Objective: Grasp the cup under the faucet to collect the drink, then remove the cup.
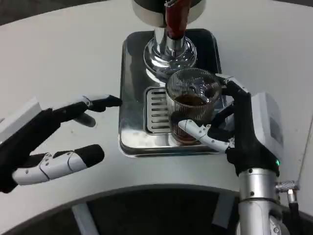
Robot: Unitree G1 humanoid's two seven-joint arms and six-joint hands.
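Observation:
A clear ribbed glass cup (191,100) with dark drink in its bottom stands on the steel drip tray (133,98), just in front of the chrome dispenser column (168,49) with its red tap handle (175,17). My right hand (239,129) wraps the cup from the right, thumb across its front and fingers behind it. My left hand (54,137) hovers left of the tray with its fingers spread and nothing in them.
The tray's slotted grate (156,110) lies under the cup. The white table (58,58) has a curved front edge (146,188) close below the tray. Bare table surface lies left and right of the tray.

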